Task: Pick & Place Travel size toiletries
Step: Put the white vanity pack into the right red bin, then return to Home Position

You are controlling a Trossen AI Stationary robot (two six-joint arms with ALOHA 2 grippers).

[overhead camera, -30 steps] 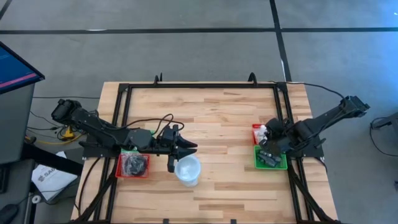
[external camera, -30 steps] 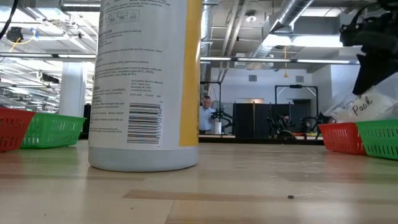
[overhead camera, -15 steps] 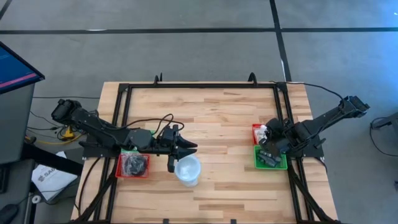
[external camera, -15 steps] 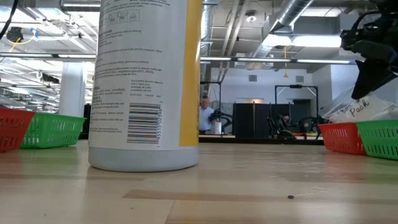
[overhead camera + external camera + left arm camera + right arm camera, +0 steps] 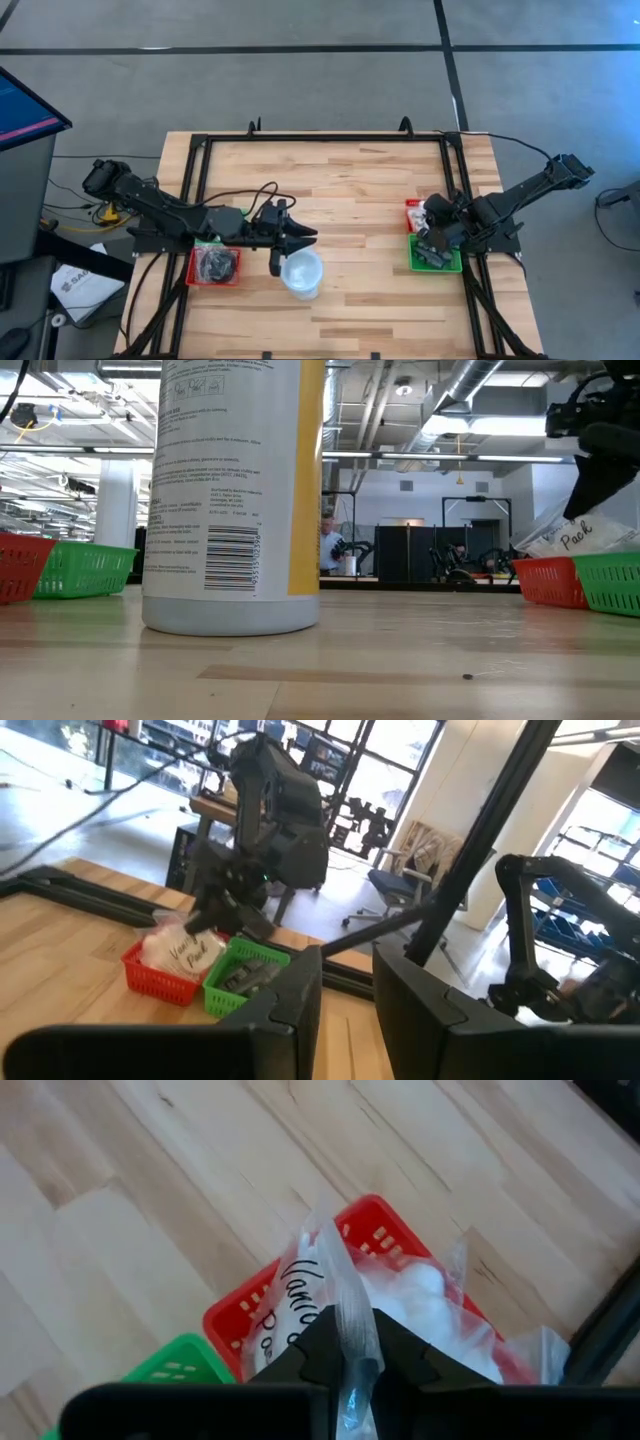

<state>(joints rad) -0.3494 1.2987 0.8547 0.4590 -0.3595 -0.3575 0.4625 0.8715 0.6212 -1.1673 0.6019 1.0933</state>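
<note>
On the table's right stand a red tray (image 5: pixel 413 212) and a green tray (image 5: pixel 437 256). The red tray (image 5: pixel 370 1220) holds white toiletries in clear wrappers (image 5: pixel 425 1295); dark oblong pieces lie in the green one. My right gripper (image 5: pixel 431 228) slants down over the red tray, shut on a clear wrapper with handwriting (image 5: pixel 568 536). My left gripper (image 5: pixel 292 237) hovers level near the table's middle, its fingers (image 5: pixel 300 995) a little apart with nothing between them. Another red tray (image 5: pixel 214 266) on the left holds black discs. My right gripper pinches a thin upper edge of the clear wrapper (image 5: pixel 346 1308) between its two fingers, slanting down from above. The wrapper hangs slack below the fingers, its lower part (image 5: pixel 545 545) resting in the red tray (image 5: pixel 546 581).
A large white container (image 5: pixel 301 272) stands upright just near of my left gripper; in the low view it (image 5: pixel 232 495) fills the foreground. A black frame (image 5: pixel 325 138) runs round the table's far and side edges. Bare wood lies between the two arms.
My right gripper has rolled a little about the line it points along, staying above the red tray. The clear wrapper below it has swung slightly with it.
</note>
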